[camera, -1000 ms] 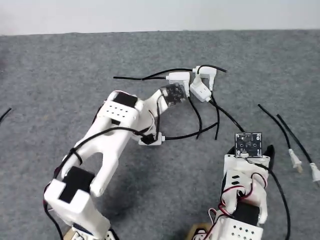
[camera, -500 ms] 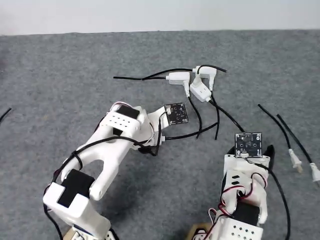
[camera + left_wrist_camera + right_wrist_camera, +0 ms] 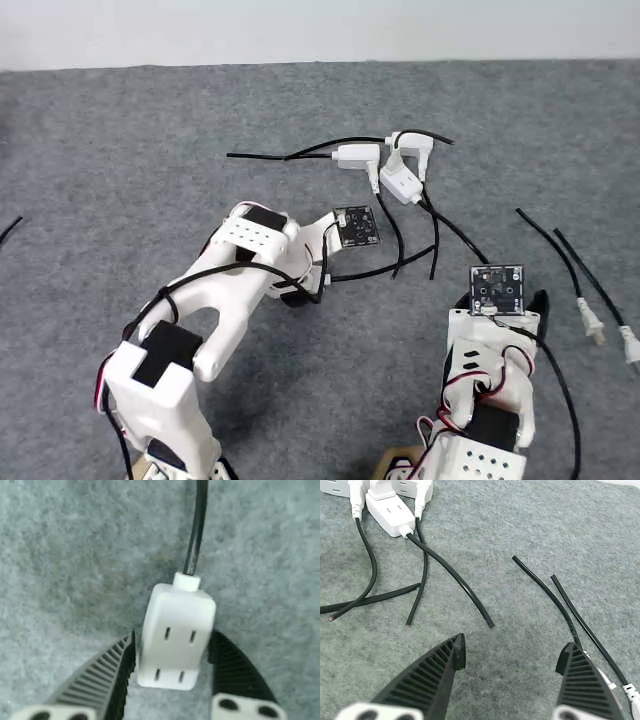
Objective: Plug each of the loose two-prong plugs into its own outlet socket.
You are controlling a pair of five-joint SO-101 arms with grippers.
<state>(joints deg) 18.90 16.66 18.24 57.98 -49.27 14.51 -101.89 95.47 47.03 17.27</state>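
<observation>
I see a worktop (image 3: pixel 120 130) covered in grey felt-like fabric. A pale wall (image 3: pixel 300 30) runs along its edge at 12 o'clock.

A grey, felt-like carpet (image 3: pixel 120 120) covers the whole table. Along its far edge runs a pale white strip (image 3: pixel 300 30). At the left edge lies the end of a thin black wire (image 3: pixel 10 229).
</observation>
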